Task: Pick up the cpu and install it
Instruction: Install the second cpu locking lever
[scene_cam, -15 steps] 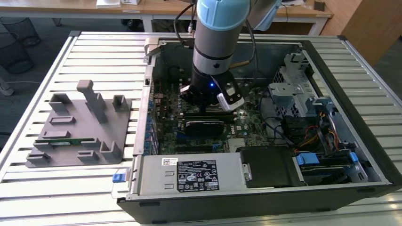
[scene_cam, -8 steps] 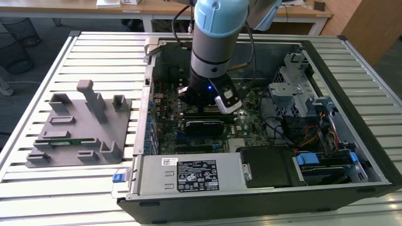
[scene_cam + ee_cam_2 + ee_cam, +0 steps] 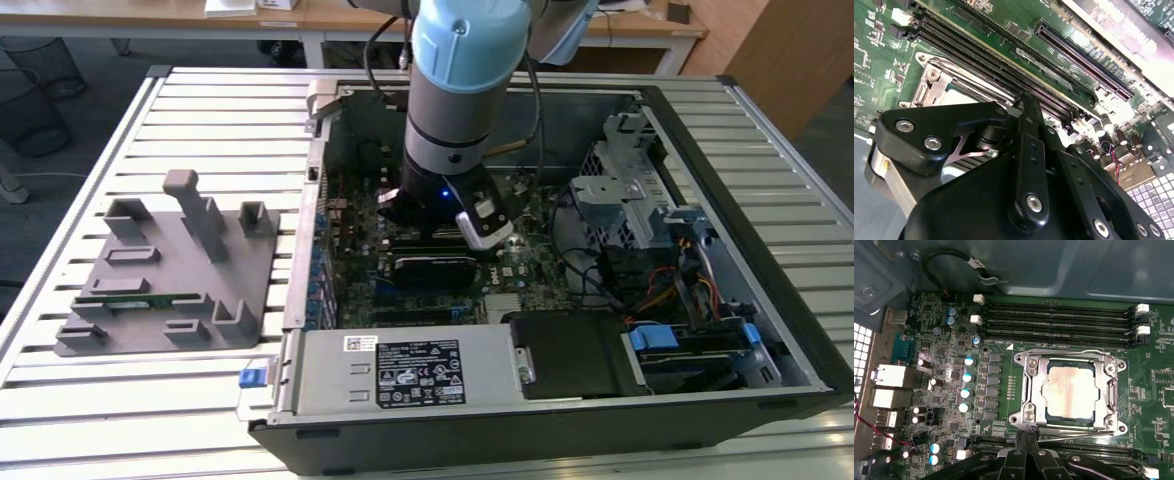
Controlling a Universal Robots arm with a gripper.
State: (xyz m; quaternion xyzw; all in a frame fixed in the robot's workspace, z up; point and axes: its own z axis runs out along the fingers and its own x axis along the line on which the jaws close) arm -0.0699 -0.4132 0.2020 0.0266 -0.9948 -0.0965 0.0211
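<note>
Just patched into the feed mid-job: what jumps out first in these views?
The cpu, shiny silver, already sits in the metal-framed socket on the green motherboard, beside the empty memory slots. In the exterior view the light-blue arm reaches down into the open computer case, with a grey fixture on the exterior view's left.

A computer case (image 3: pixel 561 400) lies open on a slatted table (image 3: pixel 200 400). A fixture (image 3: pixel 174 270) stands on the table at the exterior view's left of the case, just beside it. The arm (image 3: pixel 461 90) reaches down into the case, over the motherboard (image 3: pixel 534 250). In the first wrist view the cpu (image 3: pixel 1071 391) sits in the socket (image 3: pixel 1026 390), between two groups of memory slots (image 3: pixel 1054 317). The gripper (image 3: pixel 1026 440) is at the socket's edge, near the cpu.
</note>
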